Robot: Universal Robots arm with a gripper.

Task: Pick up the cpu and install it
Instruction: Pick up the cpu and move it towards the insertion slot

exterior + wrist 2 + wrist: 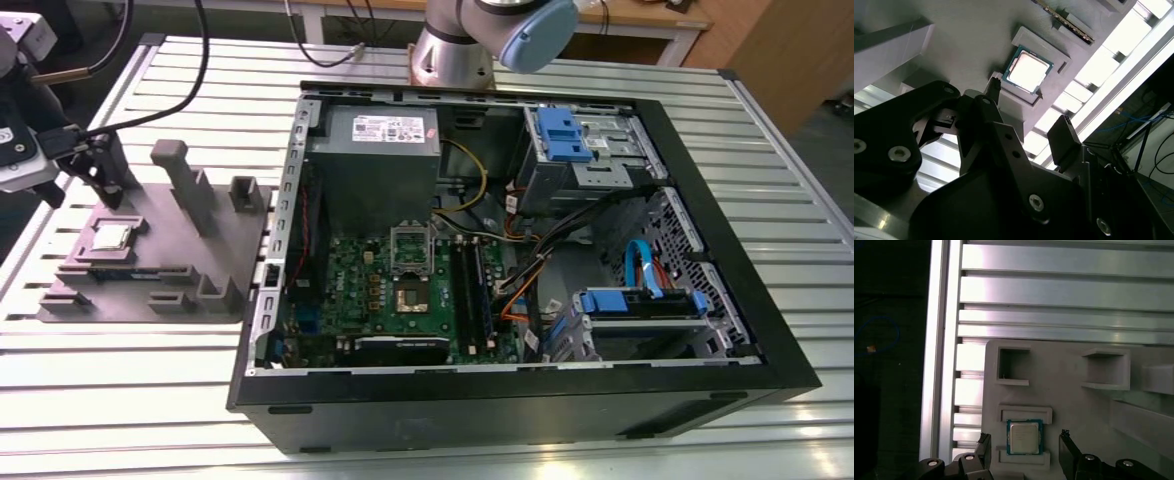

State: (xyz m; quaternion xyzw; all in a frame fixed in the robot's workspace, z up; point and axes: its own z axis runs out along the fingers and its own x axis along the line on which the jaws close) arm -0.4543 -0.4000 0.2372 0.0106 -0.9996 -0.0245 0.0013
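Above the grey plastic fixture block point(158, 250) at the exterior view's left, your black two-fingered gripper point(1025, 447) hangs empty, fingers spread wide, over the small square silver-topped cpu point(1024, 437) lying in its recess.

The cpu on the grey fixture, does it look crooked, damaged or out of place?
Nothing stands out. The cpu lies flat and square in its recess on the grey fixture, with no visible marks. The gripper is open, with a finger on either side of the cpu, not touching it.
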